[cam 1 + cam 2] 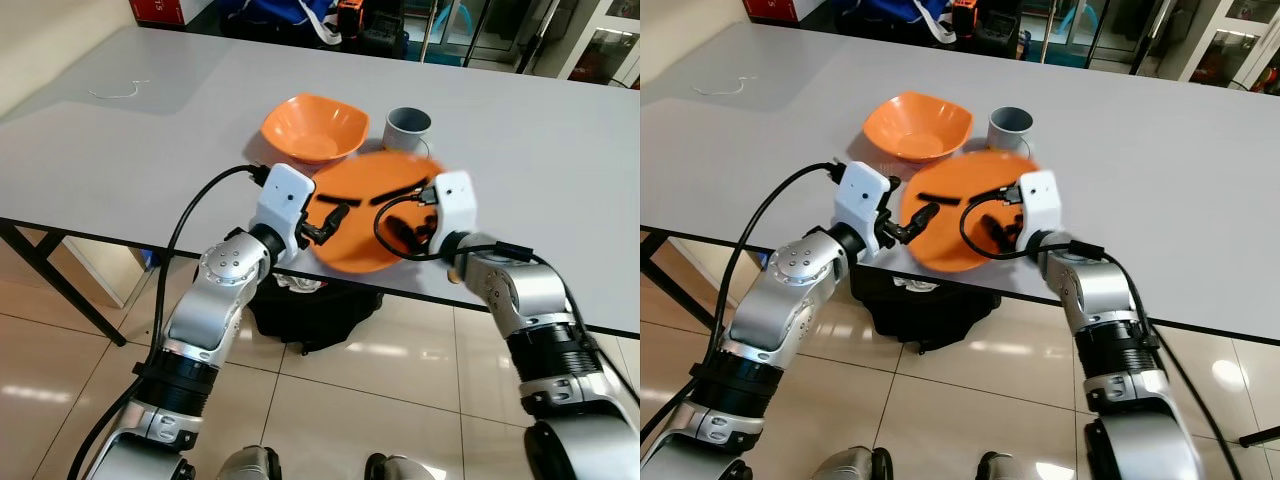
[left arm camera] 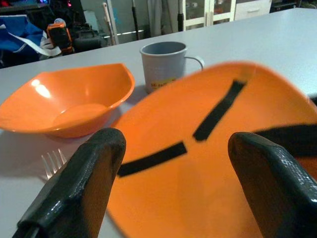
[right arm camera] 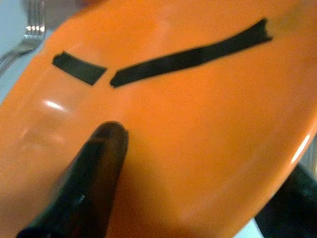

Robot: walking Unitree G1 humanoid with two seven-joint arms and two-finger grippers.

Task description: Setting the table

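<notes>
Under the right tool (image 1: 415, 232), the orange plate's (image 1: 365, 200) far rim blurs.

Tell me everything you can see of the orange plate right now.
The orange plate is round, glossy, plastic-looking, with black tape strips across its face. It sits tilted just inside the table's near edge, in front of the orange bowl and grey mug. The right gripper grips its rim; the left gripper is at its other side, open.

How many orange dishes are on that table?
2. An orange bowl sits further back beside a grey mug. An orange plate with black strips lies at the near edge, between the left hand and right hand.
</notes>
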